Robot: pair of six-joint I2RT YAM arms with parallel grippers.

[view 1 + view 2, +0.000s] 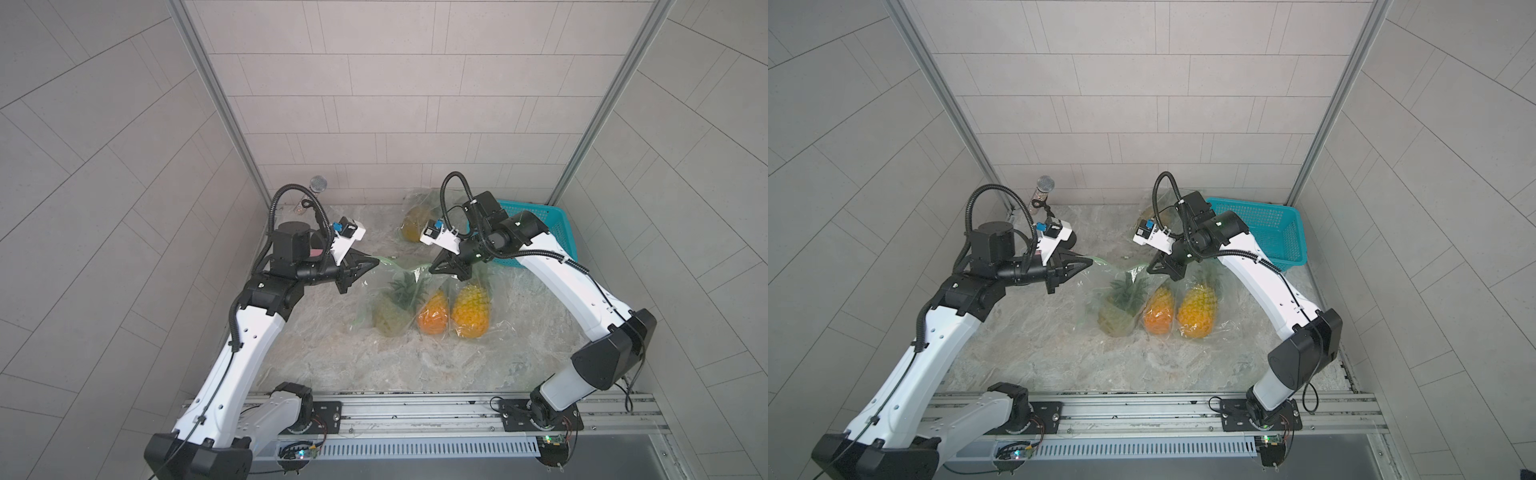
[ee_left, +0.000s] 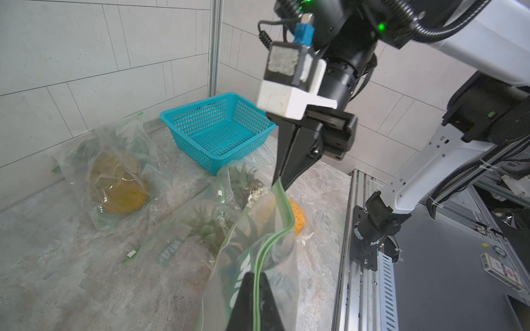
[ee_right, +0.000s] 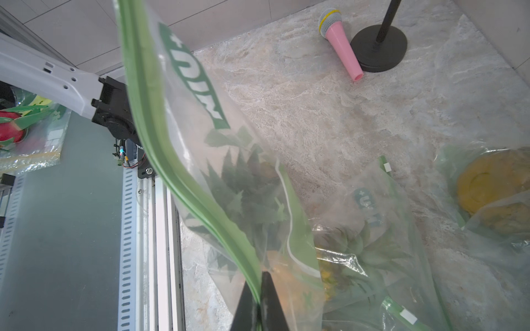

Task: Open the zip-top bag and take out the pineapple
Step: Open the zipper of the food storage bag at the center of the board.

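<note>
The left gripper [image 1: 375, 262] and right gripper [image 1: 432, 269] each pinched the zip-top bag's [image 1: 397, 286] green seal [image 2: 269, 246] at opposite ends. That was probably to pull it open above the pineapple [image 1: 388, 318].

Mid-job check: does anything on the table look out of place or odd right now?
Only the pink microphone: it lies on its side beside the black stand base. The zip-top bag hangs between the left gripper and right gripper, both shut on its green strip; nothing looks spilled or torn.
</note>
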